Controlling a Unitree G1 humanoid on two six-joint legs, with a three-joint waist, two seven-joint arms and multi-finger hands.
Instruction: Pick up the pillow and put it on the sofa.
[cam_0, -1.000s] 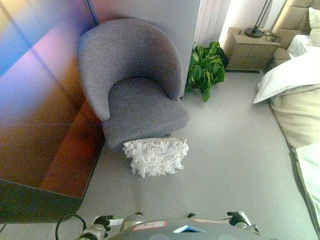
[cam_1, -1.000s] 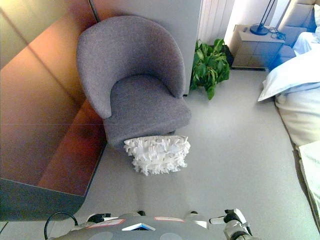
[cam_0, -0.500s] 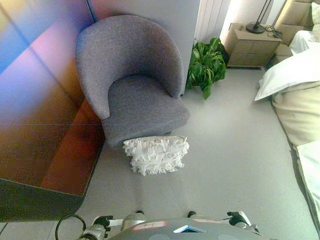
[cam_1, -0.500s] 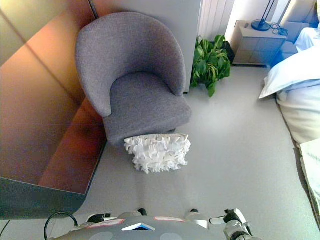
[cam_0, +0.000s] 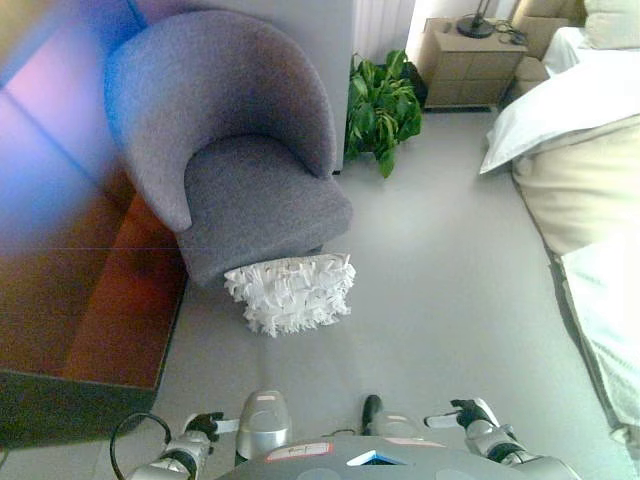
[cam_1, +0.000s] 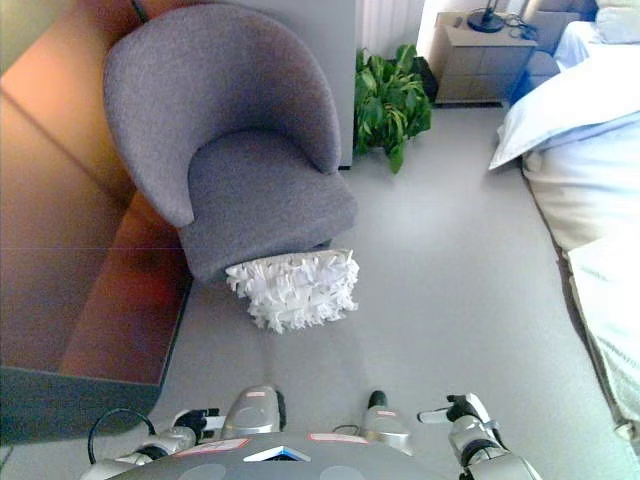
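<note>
Reaching down, you risked shoving the pillow (cam_0: 291, 293), which leaned on the floor against the sofa's (cam_0: 240, 170) near edge, since both hands, left hand (cam_0: 200, 432) and right hand (cam_0: 468, 416), hung low, fingers spread open.

The pillow (cam_0: 291, 292) was white cloth, shaggy with ruffled strips; the sofa (cam_0: 238, 165), a tub chair, wore grey woven cloth, matt and slightly nubby; the floor (cam_0: 450, 300) looked smooth, pale grey and matt; the panel (cam_1: 70, 250) at the floor's left edge was glossy reddish-brown; the bedding (cam_0: 570, 130) was soft matt cloth; the nightstand (cam_0: 468, 62) looked like pale wood; the plant (cam_0: 380, 105) bore glossy green leaves.
</note>
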